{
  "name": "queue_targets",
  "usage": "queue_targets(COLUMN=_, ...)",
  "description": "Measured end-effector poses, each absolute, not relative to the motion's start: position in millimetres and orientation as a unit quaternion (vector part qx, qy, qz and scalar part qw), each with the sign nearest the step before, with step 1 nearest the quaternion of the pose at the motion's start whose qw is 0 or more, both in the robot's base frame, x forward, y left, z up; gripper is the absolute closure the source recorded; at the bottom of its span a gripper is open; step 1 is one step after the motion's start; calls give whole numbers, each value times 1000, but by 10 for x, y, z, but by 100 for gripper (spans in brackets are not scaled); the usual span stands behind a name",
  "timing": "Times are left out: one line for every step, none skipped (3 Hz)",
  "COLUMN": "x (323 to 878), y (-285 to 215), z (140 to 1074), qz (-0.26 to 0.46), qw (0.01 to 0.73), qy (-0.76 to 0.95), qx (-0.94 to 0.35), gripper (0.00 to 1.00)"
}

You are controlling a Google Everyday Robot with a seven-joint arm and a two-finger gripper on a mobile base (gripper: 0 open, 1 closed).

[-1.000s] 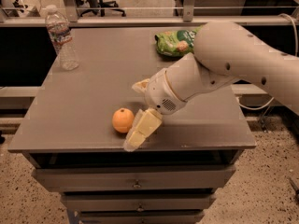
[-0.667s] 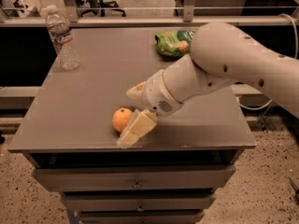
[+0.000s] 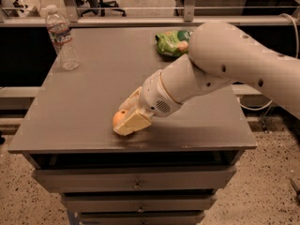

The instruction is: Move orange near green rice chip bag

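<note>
On the grey table [image 3: 84, 102], near its front edge, the orange [image 3: 118, 118] is half hidden by the gripper [image 3: 127, 117], placed low against it presumably for a grasp, though whether it is pinched cannot be told, with the bag [image 3: 171, 42] well apart at the back.

Cream-white rounded arm [image 3: 234, 60] with dark screw dots, grilled wrist; pale yellow gripper [image 3: 124, 120] near table [image 3: 84, 97] front.

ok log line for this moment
gripper: at orange, table front | green rice chip bag: far edge, apart from orange | water bottle: far left corner
</note>
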State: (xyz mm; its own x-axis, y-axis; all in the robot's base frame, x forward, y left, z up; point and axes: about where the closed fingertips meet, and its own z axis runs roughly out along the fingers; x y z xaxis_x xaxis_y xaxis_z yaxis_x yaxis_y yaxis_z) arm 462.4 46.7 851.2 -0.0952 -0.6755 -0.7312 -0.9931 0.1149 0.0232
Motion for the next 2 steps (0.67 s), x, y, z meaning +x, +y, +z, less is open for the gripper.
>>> queue_targets(x=4745, y=241, z=8565, qz=256, qw=295, qy=710, qx=-586, gripper=87)
queue_targets(x=5046, y=-262, z=8830, qz=198, qw=315, qy=734, qx=-568, gripper=100)
